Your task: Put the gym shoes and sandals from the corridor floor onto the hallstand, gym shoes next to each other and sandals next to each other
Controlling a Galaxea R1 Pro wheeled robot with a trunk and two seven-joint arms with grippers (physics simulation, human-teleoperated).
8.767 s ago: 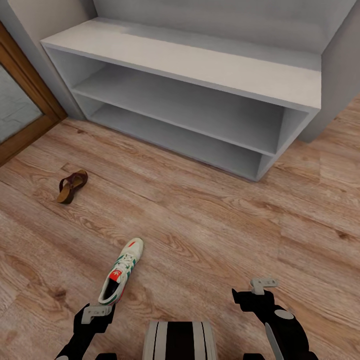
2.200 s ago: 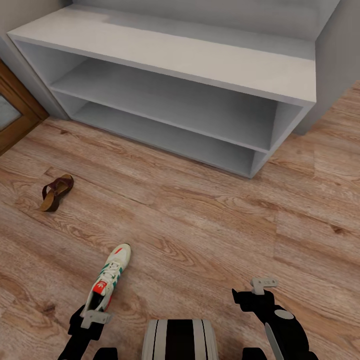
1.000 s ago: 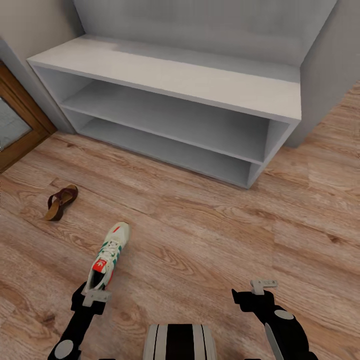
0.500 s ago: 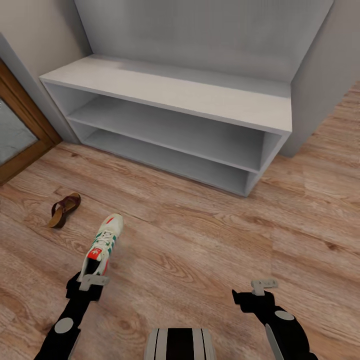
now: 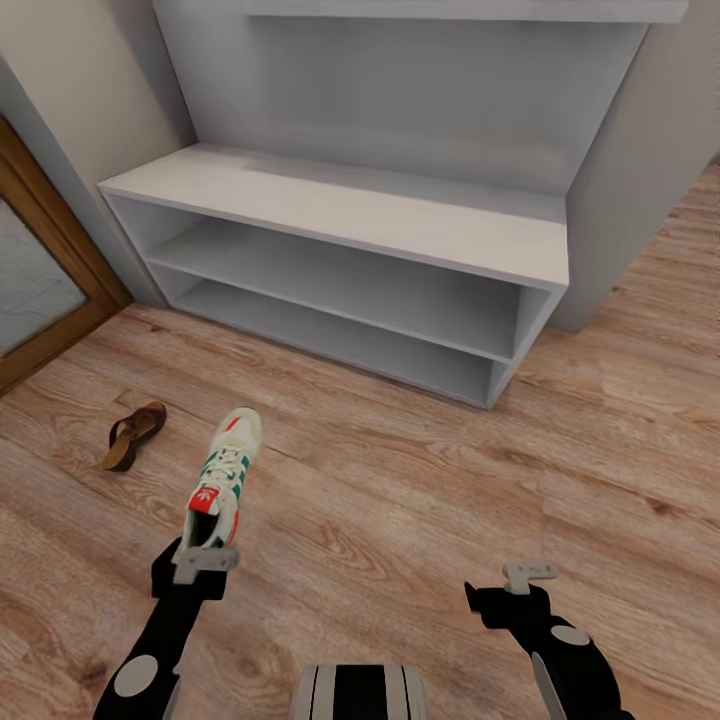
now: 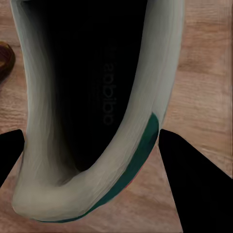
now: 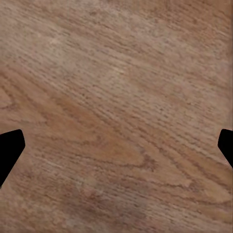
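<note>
One word can be read: "adidas", printed in dark letters on the dark insole inside the gym shoe (image 6: 104, 97), seen in the left wrist view looking into the shoe's opening; the letters run lengthwise along the insole, and they are faint against the black. In the head view the same shoe (image 5: 226, 475) carries a small white mark on the red-orange tongue patch, too small to read. Nothing readable shows on the rack (image 5: 400, 215) behind the shoe, nor on the sandal (image 5: 133, 435) beside it.
</note>
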